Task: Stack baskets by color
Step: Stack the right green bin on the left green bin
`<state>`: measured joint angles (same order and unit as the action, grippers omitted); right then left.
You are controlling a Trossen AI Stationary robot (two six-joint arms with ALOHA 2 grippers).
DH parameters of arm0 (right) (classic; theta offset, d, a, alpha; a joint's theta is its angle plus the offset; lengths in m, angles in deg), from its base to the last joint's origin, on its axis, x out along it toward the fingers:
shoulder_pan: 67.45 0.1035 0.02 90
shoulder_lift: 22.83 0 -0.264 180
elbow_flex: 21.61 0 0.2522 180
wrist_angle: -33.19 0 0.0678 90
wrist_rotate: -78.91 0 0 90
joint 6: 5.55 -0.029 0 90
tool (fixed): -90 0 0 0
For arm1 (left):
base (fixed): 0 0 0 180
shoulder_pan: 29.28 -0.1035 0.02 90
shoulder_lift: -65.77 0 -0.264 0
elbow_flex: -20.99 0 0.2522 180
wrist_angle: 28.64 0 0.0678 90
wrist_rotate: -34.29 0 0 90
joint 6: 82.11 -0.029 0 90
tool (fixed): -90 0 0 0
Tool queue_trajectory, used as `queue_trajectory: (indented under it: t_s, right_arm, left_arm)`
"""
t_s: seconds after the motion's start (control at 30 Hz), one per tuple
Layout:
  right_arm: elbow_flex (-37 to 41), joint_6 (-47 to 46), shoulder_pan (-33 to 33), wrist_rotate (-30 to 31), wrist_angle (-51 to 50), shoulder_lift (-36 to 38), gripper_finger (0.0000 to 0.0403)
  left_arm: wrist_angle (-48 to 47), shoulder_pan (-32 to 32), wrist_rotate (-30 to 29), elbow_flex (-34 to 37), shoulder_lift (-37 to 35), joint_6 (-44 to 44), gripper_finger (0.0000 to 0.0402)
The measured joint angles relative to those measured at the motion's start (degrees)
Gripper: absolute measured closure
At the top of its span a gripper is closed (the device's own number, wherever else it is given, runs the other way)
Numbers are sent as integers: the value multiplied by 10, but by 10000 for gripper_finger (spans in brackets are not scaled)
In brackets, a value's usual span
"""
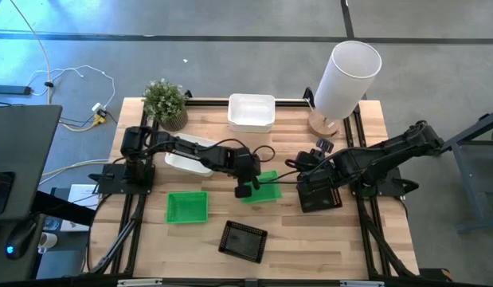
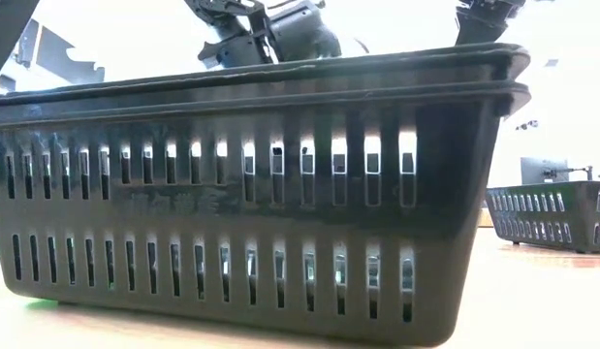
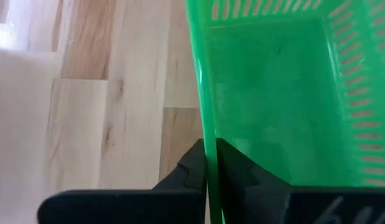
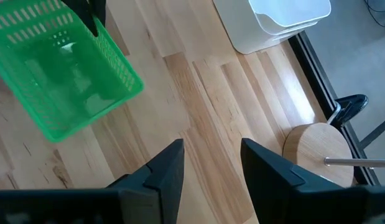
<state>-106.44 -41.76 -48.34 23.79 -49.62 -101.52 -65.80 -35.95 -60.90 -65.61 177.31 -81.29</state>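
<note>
A bright green basket (image 1: 266, 188) stands near the table's middle, and my left gripper (image 1: 246, 189) is shut on its far side. A second green basket (image 1: 186, 206) lies nearer the left. One black basket (image 1: 244, 241) sits at the near edge and fills the low view (image 2: 261, 223). Another black basket (image 1: 319, 194) lies below my right gripper (image 4: 211, 168), which hangs open over bare wood and touches nothing. A white basket (image 1: 252, 112) stands at the far edge; another white basket (image 1: 189, 162) lies partly under my left arm. My left gripper holds the green basket's side wall (image 3: 208, 146), the one facing the table's far edge, with one finger inside the basket and one outside. The fingers slant down from the table's left. The basket sits level, and I cannot tell whether its bottom rests on the table.
A potted plant (image 1: 165, 104) stands at the far left corner. A tall white cylinder (image 1: 346, 78) on a round wooden base (image 4: 316, 149) stands at the far right. Bare wood shows between the green baskets and the near black basket.
</note>
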Motion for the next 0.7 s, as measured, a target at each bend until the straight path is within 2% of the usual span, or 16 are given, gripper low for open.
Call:
queue_trajectory:
  t_s: [0.33, 0.7]
  right_arm:
    - [0, 0, 0, 0, 7, 0, 258]
    - [0, 0, 0, -5, 11, 0, 258]
  left_arm:
    - [-67, 0, 18, 0, -61, -32, 401]
    - [-241, 1, 27, 0, -224, -45, 401]
